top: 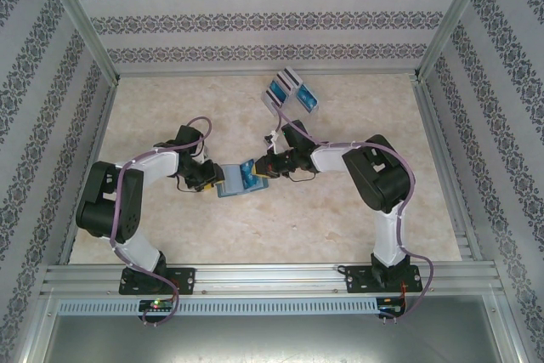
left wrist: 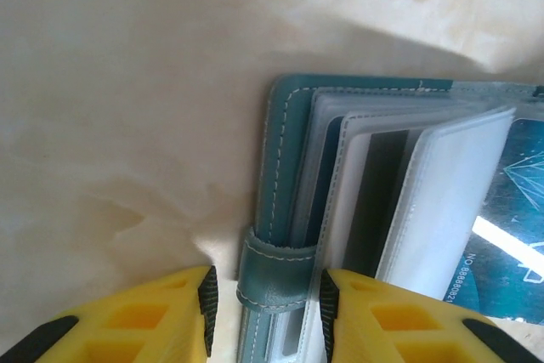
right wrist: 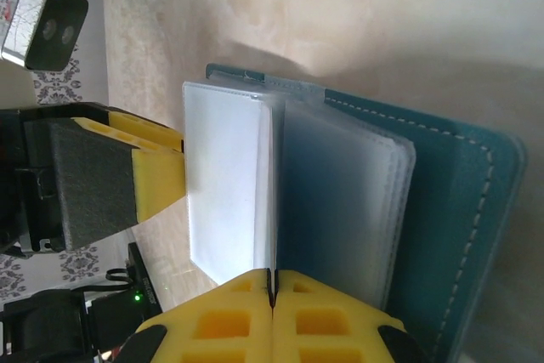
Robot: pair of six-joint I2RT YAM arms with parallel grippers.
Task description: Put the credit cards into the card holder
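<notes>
We're seeing the holder (top: 231,185) open just off table centre, toward 8 o'clock in the top view, between both arms. Whether it's resting on the table (top: 357,235) or lifted, we can't tell. The left gripper (top: 218,178) is standing at its 9 o'clock and the right gripper (top: 260,167) at its 3 o'clock. Loose cards (top: 293,93) are lying in a small cluster at 1 o'clock of the holder, well apart from it, near the far edge. Blue and white-grey faces are showing, but we can't tell how many.

In the left wrist view, the yellow fingers (left wrist: 161,312) are standing apart, one on each side of the holder's strap (left wrist: 274,271), not clamping the teal cover there. The 5 o'clock finger is just right of the strap. The 7 o'clock one is looking a hair off it, though that's hard to tell. Clear sleeves (left wrist: 442,201) are fanning out toward 3 o'clock. A striped card (left wrist: 384,197) is sitting in one sleeve. A blue card (left wrist: 514,235) is showing past the next one, at 4 o'clock.

In the right wrist view, the right gripper's fingers (right wrist: 340,325) are pressing together with no gap. A white sleeve's edge is running down to their seam at 6 o'clock, and we can't tell whether it's pinched. The left gripper's finger is touching the sleeves from 9 o'clock. The teal cover is lying at 3 o'clock.
</notes>
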